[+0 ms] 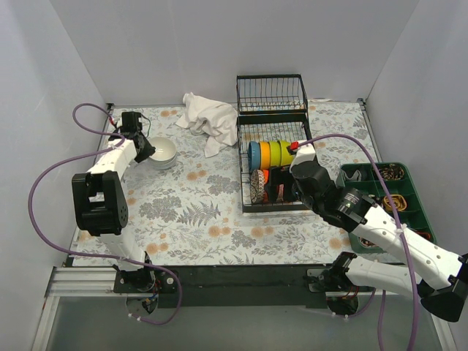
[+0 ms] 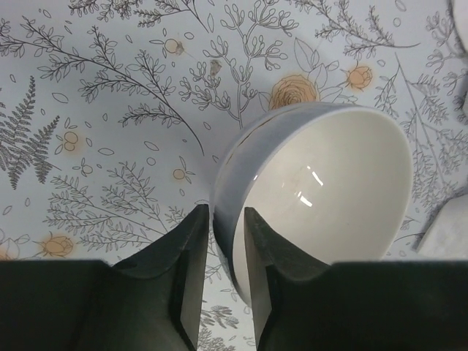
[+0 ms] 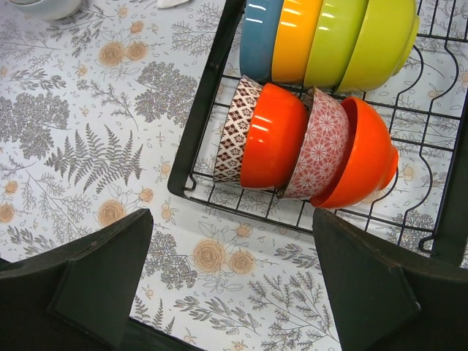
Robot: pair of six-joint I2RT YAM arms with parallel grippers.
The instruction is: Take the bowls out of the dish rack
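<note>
1. The dish rack [image 1: 245,172] [image 3: 196,124] is set right of the table's middle. Its raised wire basket section [image 1: 272,93] is placed at the far end, close to the back wall.
2. Eight bowls are held on edge in the rack in two rows. In the far row a blue bowl [image 3: 259,33], a yellow-orange bowl [image 3: 296,36], a green bowl [image 3: 336,40] and a lime bowl [image 3: 380,40] are packed side by side. In the near row a brown-patterned bowl [image 3: 234,131], a red-orange bowl [image 3: 274,135], a pink-patterned bowl [image 3: 318,146] and an orange bowl [image 3: 365,157] are nested against one another.
3. The right gripper [image 1: 296,150] [image 3: 230,216] is held above the rack's near edge with its fingers spread wide, and nothing is held between them.
4. A white bowl [image 1: 162,152] [image 2: 329,190] is seen upright on the table at the far left, well apart from the rack.
5. The left gripper [image 1: 142,148] [image 2: 227,219] is placed over that bowl's rim, one finger outside the wall and one inside. Whether the wall is pinched or merely flanked cannot be told.
6. The table is covered by a floral cloth [image 1: 197,212], of which a broad stretch is seen between the white bowl and the rack.
7. A crumpled white towel [image 1: 208,117] is laid just left of the rack's far end, and a green compartment tray [image 1: 345,174] is set near the rack's right side.
8. The table is closed in by white walls [image 1: 146,44] on the left, back and right. A metal rail [image 1: 80,281] is fixed along the near edge.
</note>
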